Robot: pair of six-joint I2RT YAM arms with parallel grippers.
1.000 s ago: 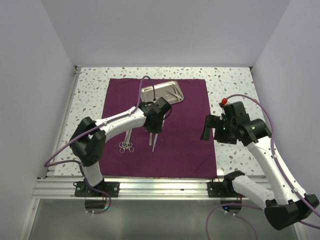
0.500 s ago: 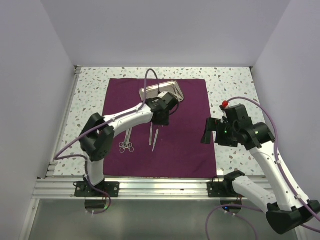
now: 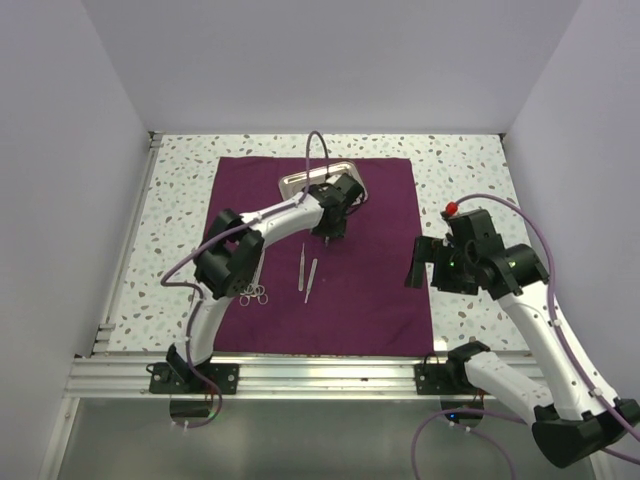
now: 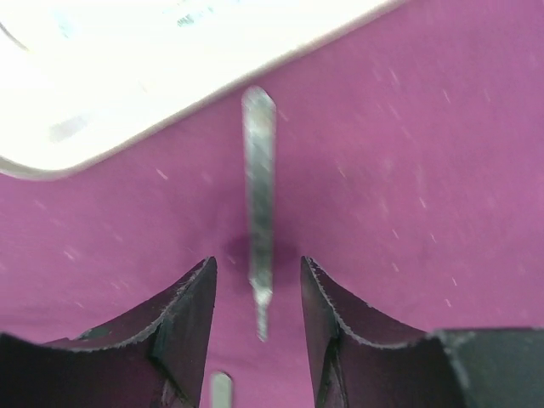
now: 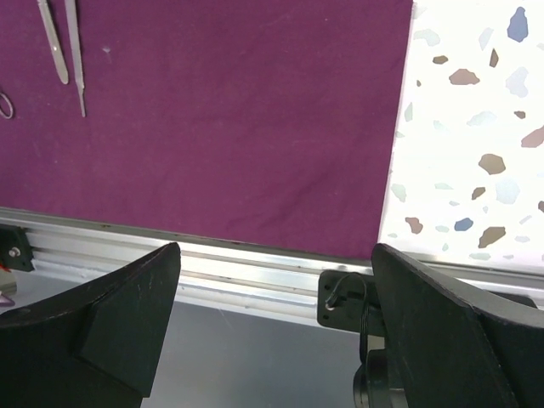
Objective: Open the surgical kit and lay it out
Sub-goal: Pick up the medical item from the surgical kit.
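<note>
The maroon cloth wrap (image 3: pixel 370 290) lies spread flat on the speckled table (image 3: pixel 180 200). The steel tray (image 3: pixel 297 184) sits at its far edge, and the kit's pieces are set out nearer the arms. Ringed instruments (image 3: pixel 257 294) lie partly under the elbow of the left arm (image 3: pixel 275 218), with slim ones (image 3: pixel 311 280) beside them. The step in hand looks to be laying out the instruments one by one. A thin silver tool (image 4: pixel 258 212), tweezers or the like (the blur forbids saying), rests on the cloth just short of the tray. It lies between the jaws of the left gripper (image 4: pixel 257 265), which stand apart and grip nothing. The next move likely calls for the left jaws to close on the tool. The left arm stretches far forward, wrist pitched down. The right gripper (image 5: pixel 274 248) hovers at the cloth's right edge, jaws wide and empty.
</note>
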